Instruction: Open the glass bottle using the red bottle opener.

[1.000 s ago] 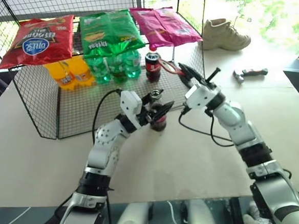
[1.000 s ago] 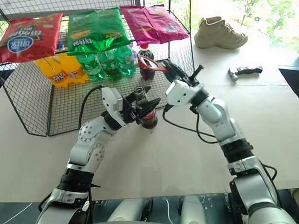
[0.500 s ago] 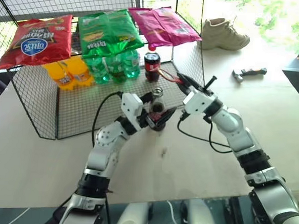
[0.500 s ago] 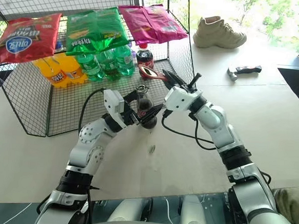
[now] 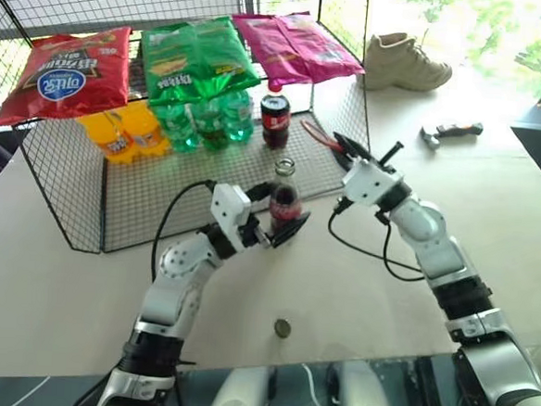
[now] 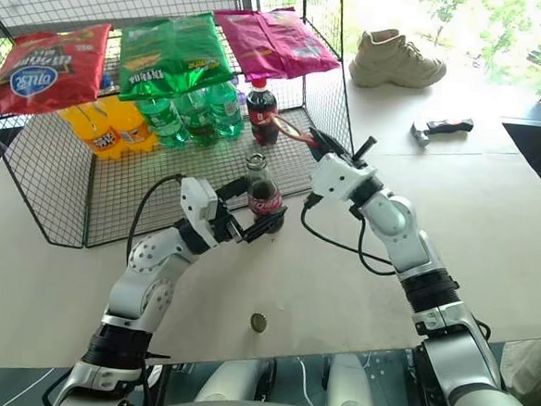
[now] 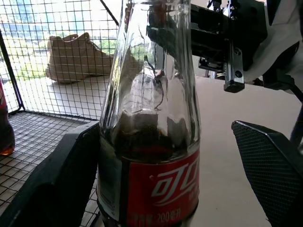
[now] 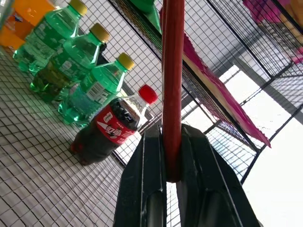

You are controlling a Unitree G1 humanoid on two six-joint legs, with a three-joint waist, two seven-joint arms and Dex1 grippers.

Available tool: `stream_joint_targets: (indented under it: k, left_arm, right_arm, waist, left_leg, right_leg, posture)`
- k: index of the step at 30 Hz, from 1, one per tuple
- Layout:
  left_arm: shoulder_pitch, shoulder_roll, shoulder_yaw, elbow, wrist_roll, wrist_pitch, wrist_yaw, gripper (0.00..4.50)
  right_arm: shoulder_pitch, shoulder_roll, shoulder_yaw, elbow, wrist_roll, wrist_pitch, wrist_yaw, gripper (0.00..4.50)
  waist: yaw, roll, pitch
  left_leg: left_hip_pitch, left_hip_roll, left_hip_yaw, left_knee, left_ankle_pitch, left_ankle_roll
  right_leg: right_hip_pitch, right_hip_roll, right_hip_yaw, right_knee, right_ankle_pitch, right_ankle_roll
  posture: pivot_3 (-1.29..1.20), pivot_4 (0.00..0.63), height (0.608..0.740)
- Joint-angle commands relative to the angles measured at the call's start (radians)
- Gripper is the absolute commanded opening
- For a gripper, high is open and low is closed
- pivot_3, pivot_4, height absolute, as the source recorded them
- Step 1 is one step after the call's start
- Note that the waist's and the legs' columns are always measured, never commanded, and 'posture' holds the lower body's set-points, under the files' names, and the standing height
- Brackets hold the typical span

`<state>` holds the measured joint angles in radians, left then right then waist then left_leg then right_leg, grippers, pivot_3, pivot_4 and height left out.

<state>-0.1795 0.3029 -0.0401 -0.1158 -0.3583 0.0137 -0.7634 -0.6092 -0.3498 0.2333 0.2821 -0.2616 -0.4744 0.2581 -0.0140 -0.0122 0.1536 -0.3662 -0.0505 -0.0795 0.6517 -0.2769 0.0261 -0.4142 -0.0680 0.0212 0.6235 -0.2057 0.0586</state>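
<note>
Left end effector [image 5: 282, 230] gapes around the uncapped bottle [image 5: 283, 202]; right end effector [image 5: 347, 151] clamps the opener [image 5: 320, 138]; a bump could topple it.

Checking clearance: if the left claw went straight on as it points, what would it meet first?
Likely the glass bottle, standing between the open left claw's fingers.

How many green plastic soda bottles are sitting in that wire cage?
3. The left green plastic bottle, middle green plastic bottle and right green plastic bottle stand in a row under the green snack bag; others could be hidden behind.
</note>
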Motion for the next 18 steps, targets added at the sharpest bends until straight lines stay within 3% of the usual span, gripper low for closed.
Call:
stream_joint_targets:
  k: [1,10,18]
  left_arm:
    - [0.043,0.028,0.012,-0.076,-0.024,0.008,-0.014,4.46]
    - [0.220,0.120,0.059,-0.184,-0.048,0.034,-0.029,4.46]
    - [0.368,0.169,0.120,-0.196,-0.014,0.059,0.030,4.46]
  right_arm:
    - [0.032,-0.014,-0.054,-0.073,0.049,0.029,0.016,0.00]
    - [0.184,-0.064,-0.137,-0.216,0.229,0.232,0.160,0.00]
    - [0.380,-0.133,-0.161,-0.411,0.499,0.697,0.372,0.00]
  waist:
    - [0.000,0.000,0.000]
    - [0.000,0.000,0.000]
    - [0.003,0.001,0.001]
  left_leg:
    - [0.000,0.000,0.000,0.000,0.000,0.000]
    - [0.000,0.000,0.000,-0.001,-0.002,0.004]
    - [0.000,0.001,0.000,0.000,-0.003,0.006]
  right_leg:
    - [0.000,0.000,0.000,0.000,0.000,0.000]
    - [0.000,0.000,0.000,0.000,0.000,0.000]
    - [0.001,-0.002,-0.001,-0.001,-0.001,-0.002]
  posture:
    - [0.00,0.150,0.740]
    - [0.00,0.150,0.740]
    - [0.00,0.150,0.740]
